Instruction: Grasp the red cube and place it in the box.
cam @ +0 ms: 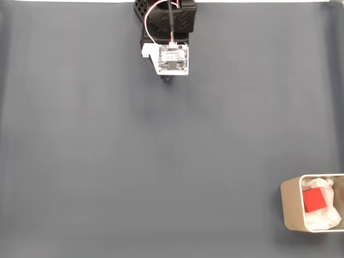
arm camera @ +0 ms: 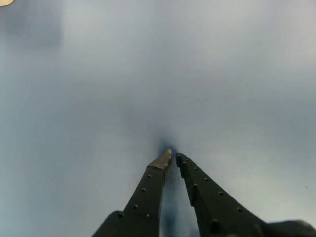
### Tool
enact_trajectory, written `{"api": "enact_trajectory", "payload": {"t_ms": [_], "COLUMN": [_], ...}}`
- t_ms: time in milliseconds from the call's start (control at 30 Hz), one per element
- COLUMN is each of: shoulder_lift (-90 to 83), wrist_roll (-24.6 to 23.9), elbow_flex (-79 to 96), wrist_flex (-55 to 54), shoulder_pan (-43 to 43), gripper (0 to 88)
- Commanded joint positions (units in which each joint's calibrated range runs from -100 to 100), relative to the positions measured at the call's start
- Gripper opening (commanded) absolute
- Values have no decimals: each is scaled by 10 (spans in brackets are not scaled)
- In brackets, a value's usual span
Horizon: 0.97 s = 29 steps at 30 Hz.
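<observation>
So we see the red cube (cam: 314,200) already in the box (cam: 290,207), approx 4 o'clock from the gripper (arm camera: 173,157), fingers nearly pressed together, empty.

I am looking down on a worktop (cam: 107,161) covered by a plain dark grey-blue sheet that is running edge to edge in the fixed view. The box (cam: 290,209) is sitting directly on it at the lower right corner of that view, partly cut off by the frame edge. The arm's gripper (cam: 164,16) is showing at the top middle. In the wrist view the same sheet (arm camera: 98,98) is showing bare and smooth.
</observation>
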Motion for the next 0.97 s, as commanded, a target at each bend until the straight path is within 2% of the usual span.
{"api": "enact_trajectory", "payload": {"t_ms": [0, 933], "shoulder_lift": [-7, -7], "wrist_roll": [6, 4], "elbow_flex": [5, 5], "wrist_flex": [24, 39], "shoulder_pan": [3, 4], "gripper": [0, 1]}}
